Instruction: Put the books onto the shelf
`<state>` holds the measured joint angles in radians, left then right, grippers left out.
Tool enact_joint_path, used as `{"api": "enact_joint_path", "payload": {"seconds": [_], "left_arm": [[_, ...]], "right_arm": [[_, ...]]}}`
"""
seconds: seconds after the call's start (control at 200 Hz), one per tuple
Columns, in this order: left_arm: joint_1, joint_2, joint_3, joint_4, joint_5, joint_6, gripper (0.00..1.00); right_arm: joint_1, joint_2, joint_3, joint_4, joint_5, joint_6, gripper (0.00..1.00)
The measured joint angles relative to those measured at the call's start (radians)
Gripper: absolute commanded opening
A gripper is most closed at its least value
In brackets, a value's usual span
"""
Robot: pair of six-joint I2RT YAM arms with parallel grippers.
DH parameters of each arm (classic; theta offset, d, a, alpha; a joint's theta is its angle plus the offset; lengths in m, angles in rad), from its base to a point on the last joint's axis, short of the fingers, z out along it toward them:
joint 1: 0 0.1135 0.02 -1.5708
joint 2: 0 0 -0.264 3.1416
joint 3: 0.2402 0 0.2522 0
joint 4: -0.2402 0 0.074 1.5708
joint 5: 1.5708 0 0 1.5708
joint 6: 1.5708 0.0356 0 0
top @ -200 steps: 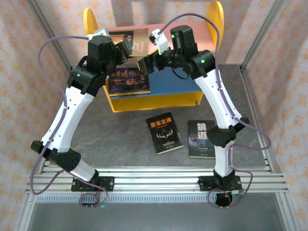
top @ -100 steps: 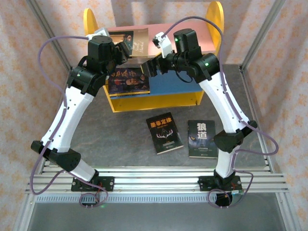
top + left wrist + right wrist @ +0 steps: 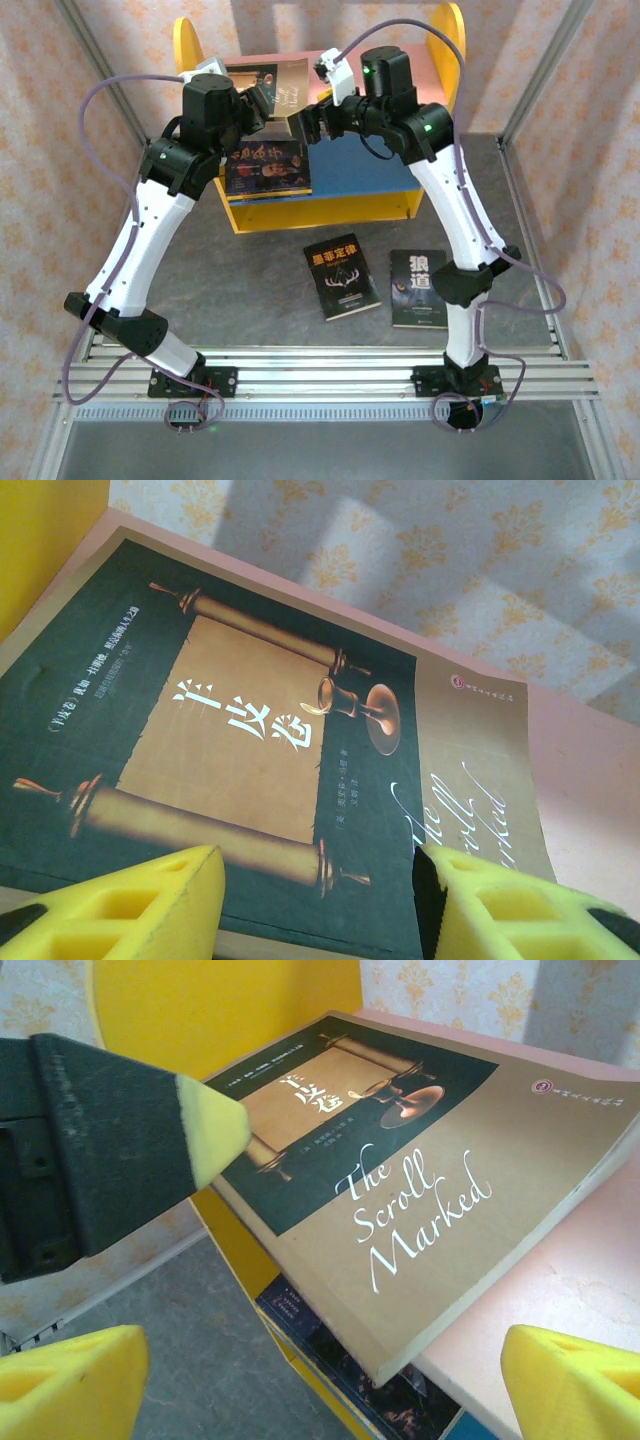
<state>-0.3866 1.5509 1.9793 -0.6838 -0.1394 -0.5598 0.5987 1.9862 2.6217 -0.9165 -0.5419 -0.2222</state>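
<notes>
Hands both empty: right hand [image 3: 320,1385] just swung up, spread wide, to the scroll book [image 3: 400,1180] overhanging the shelf's [image 3: 448,40] pink board [image 3: 530,1295], left hand [image 3: 317,900] half-open at its corner, push-in probably next.

You see The Scroll Marked book [image 3: 420,1160] in tan, with a dark green panel and white script. The shelf [image 3: 330,212] is yellow, pink above, blue below. The wallpaper [image 3: 450,560] is pale with gold floral motifs.

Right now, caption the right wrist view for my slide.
Brown scroll-cover paperback overhanging the pink upper shelf board, wide yellow-padded jaws framing it.
</notes>
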Motion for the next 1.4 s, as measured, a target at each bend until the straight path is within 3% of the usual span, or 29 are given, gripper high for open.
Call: {"api": "enact_joint_path", "payload": {"seconds": [0.245, 1.397], "left_arm": [[0.000, 0.000, 0.004, -0.007, 0.000, 0.000, 0.53], [0.000, 0.010, 0.032, -0.023, 0.000, 0.003, 0.53]], "right_arm": [[0.000, 0.072, 0.053, -0.003, 0.003, -0.027, 0.93], [-0.013, 0.132, 0.111, 0.021, -0.058, -0.024, 0.96]]}}
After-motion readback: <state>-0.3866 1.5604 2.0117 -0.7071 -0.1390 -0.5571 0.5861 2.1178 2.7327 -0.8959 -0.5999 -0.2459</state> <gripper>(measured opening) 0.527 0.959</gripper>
